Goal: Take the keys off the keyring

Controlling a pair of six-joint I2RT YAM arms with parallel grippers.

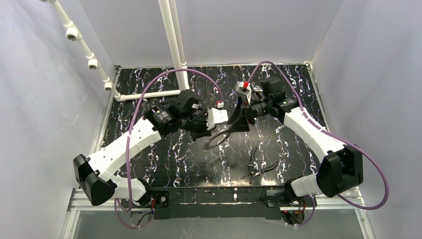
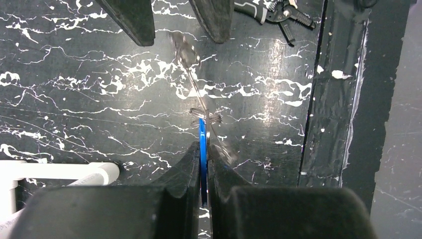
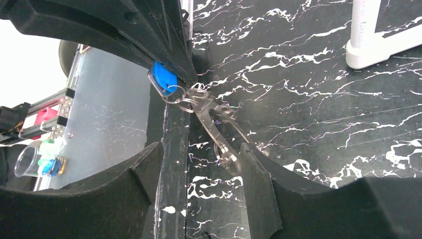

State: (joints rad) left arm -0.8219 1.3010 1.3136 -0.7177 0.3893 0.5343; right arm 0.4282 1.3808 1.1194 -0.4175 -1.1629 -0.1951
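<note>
Blue key [image 3: 163, 80] tag pinched mid-table [image 1: 149, 164], ring and keys trailing from it.
Nearest the arm bases, dark-handled pliers [image 1: 259, 165] lie flat. Farther in, the left claw [image 2: 201, 145] is clamped tight on the blue key tag. Small wire loops [image 3: 183, 101] join the tag to the silvery keys, which stretch toward the right claw [image 3: 199, 149]. That claw's fingers stand wide apart on either side of the keys' ends, gripping nothing.

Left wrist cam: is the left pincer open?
No: the left pincer is shut, its two black fingers pressed against the flat sides of the small blue key tag.
</note>
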